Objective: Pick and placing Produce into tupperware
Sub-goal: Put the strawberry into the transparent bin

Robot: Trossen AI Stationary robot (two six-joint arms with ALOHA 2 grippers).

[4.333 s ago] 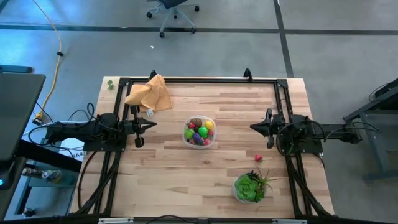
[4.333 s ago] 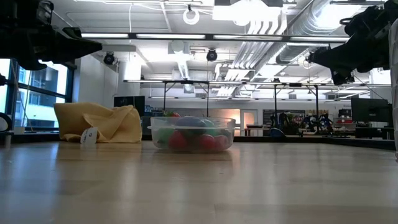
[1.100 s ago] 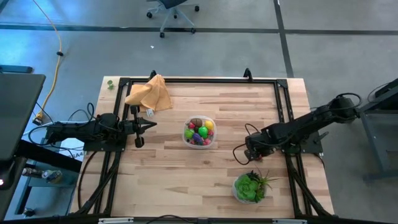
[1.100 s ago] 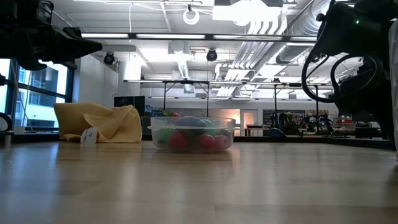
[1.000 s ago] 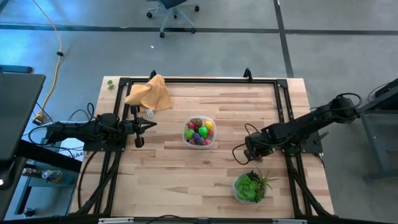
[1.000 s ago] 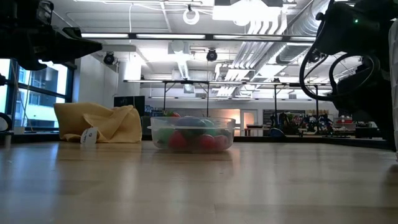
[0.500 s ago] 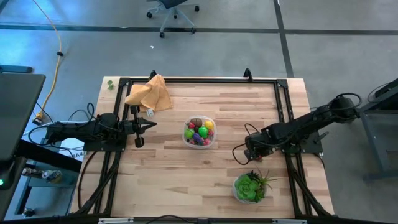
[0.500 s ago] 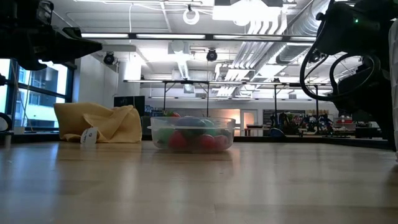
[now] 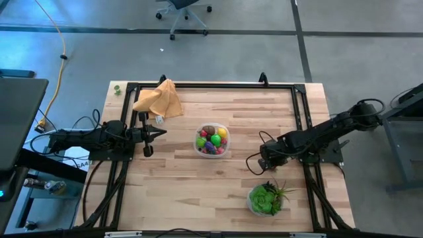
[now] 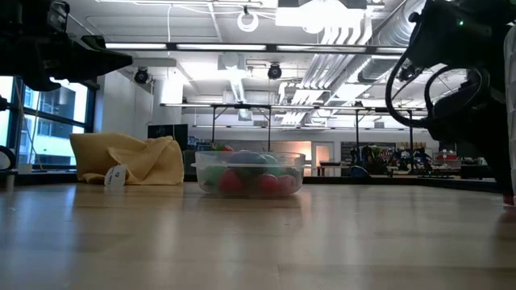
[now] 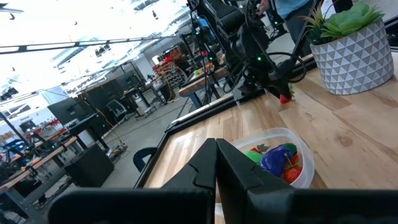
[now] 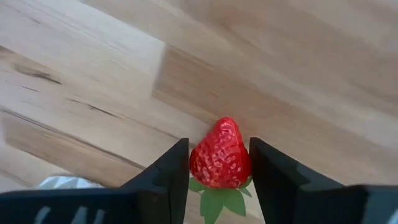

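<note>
Right end effector closing in on a strawberry — container already stocked at centre of the surface.

The right end effector [image 12: 219, 163] is down at the wooden surface [image 9: 198, 178], between the tupperware [image 9: 211, 140] and the potted green plant [image 9: 266, 199]; its two dark fingers [image 12: 168, 171] flank a red strawberry [image 12: 220, 154], both at or very near the berry's sides, and whether it is clamped cannot be told. The tupperware sits mid-surface, upright, holding mixed produce [image 9: 212, 141] — red, green, yellow and purple pieces. The left end effector [image 9: 156, 133] waits above the surface on the left side, fingers pressed together and empty. An orange-tan cloth [image 9: 159, 99] lies at the far left corner, well apart from the container.
</note>
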